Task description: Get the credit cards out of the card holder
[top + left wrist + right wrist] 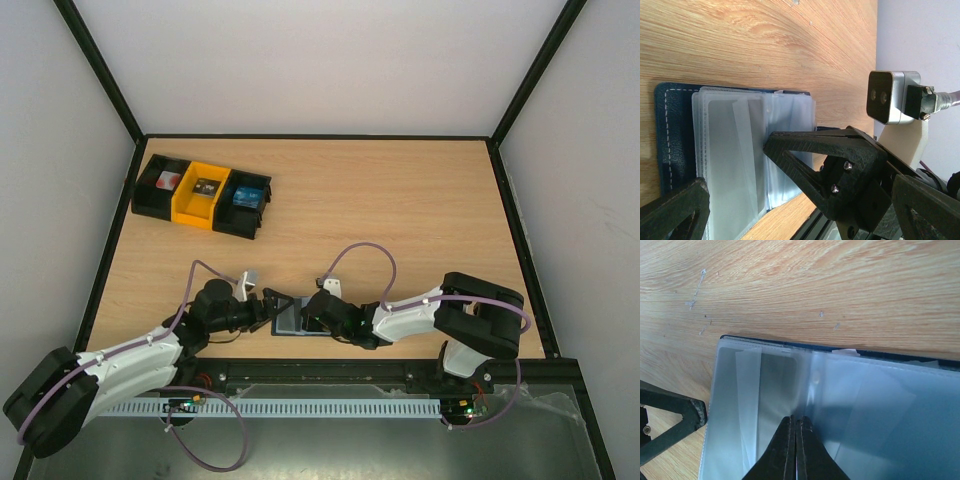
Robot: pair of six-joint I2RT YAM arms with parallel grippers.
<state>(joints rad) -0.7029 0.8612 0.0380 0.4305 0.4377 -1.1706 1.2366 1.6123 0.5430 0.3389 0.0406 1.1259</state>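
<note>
A metal rail [330, 375] with a pale slotted strip runs along the near edge, at 6 o'clock, and both arm bases sit on it. Beyond it lies the tabletop [400, 220], light wood with a long straight grain, edged in black framing and closed in by plain white walls [300, 60] at 9, 12 and 3 o'clock. The right wrist view shows a few small white scuffs [697, 285] in the wood.

The card holder [290, 318] lies open and flat at 6 o'clock, close to the near edge, its dark blue cover under a fan of clear plastic sleeves [765, 390]. The left gripper [272, 305] is at its 9 o'clock side, jaws spread wide and holding nothing, one finger above the sleeves. The right gripper [796, 420] comes in from 3 o'clock, fingers pressed fully together, their tips on the sleeves near the fold.

A row of bins [200, 195], black, yellow and black, stands well apart at 10 o'clock.
</note>
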